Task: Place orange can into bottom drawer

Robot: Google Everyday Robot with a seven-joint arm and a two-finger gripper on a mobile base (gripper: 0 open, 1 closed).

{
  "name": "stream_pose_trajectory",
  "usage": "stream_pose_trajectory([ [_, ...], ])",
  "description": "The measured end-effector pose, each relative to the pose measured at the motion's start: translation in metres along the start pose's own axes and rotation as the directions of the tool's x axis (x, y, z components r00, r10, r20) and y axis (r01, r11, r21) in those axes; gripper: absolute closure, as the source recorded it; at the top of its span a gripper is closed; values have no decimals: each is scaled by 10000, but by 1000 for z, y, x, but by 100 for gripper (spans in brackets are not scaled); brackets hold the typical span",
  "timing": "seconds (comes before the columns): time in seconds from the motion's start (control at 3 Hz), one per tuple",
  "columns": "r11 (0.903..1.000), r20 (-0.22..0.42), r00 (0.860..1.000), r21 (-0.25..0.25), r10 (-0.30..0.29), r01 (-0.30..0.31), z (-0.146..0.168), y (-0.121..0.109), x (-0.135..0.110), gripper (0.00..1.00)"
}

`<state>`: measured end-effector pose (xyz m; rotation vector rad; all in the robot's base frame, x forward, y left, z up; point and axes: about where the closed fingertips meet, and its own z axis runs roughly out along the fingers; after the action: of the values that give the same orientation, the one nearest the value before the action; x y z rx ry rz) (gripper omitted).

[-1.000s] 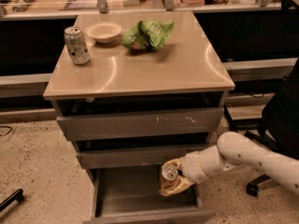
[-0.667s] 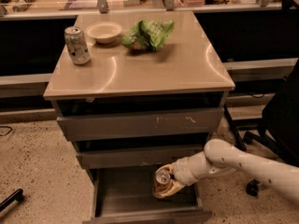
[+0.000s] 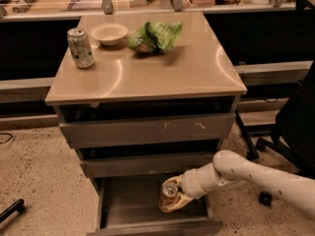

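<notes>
The bottom drawer [image 3: 128, 205] of the grey cabinet is pulled open at the lower middle of the camera view. My white arm reaches in from the right. My gripper [image 3: 172, 198] is shut on the orange can [image 3: 170, 191], whose silver top faces up. The can is held upright inside the drawer's right half, low over the drawer floor. I cannot tell if it touches the floor.
On the beige cabinet top [image 3: 162, 73] stand a pale silver-green can [image 3: 80, 47], a small bowl [image 3: 109, 34] and a green chip bag [image 3: 155, 36]. Two shallower drawers [image 3: 147, 129] sit above. A black office chair [image 3: 293, 127] stands at the right.
My gripper has carried the orange can leftward and down, further into the open bottom drawer. The arm has stretched out with it.
</notes>
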<state>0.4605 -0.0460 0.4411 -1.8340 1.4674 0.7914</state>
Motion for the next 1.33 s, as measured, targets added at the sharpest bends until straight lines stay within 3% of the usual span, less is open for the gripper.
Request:
stream_pose_trajectory([
  [0.33,9996,-335,9993,198,184,-178,6,2,21,100],
  [0.67,9962,-720,9971,848,254,-192,16,-1,57,100],
  [1.0,9847,-788,9965,1738,283,-142,34,-12,104,100],
  [1.33,9847,-785,9965,1737,286,-146,35,-12,105,100],
])
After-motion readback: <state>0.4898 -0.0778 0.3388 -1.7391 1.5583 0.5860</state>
